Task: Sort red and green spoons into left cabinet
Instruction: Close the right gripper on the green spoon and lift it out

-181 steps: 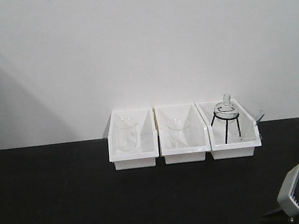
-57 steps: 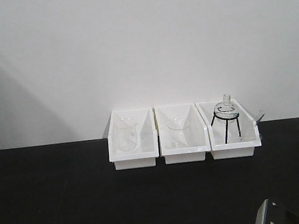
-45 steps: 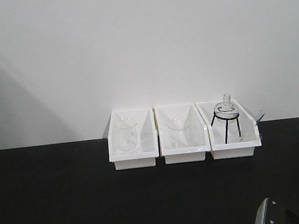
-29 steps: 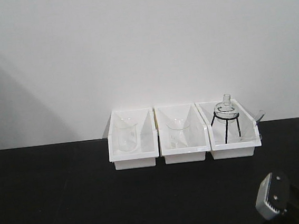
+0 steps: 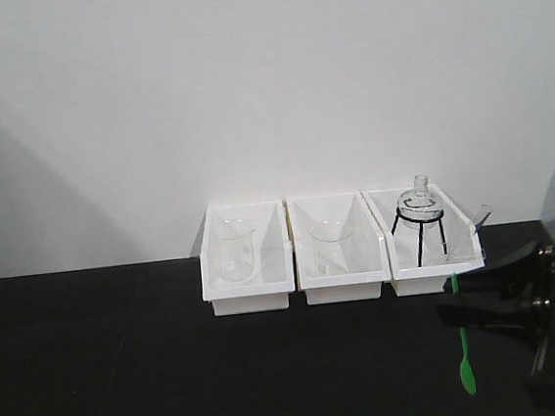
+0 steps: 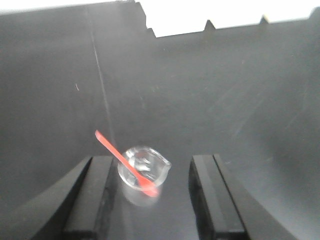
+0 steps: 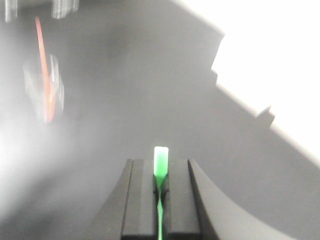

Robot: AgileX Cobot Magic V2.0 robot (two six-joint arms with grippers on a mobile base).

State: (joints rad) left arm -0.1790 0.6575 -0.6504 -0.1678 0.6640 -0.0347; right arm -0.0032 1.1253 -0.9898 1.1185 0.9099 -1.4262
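left gripper (image 6: 152, 167): jaws wide apart | right gripper (image 7: 160, 175): aloft, clamped on green spoon (image 5: 468, 375)

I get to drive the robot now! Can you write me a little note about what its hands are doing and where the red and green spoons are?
The right gripper is shut on the green spoon, which hangs down from it above the black table.
The left gripper is open and holds nothing; a small glass beaker shows between its fingers.
The red spoon leans in that beaker.
Done: green spoon picked up.
Left: carry it to the left cabinet, which no view shows, then fetch the red spoon and put it there too.
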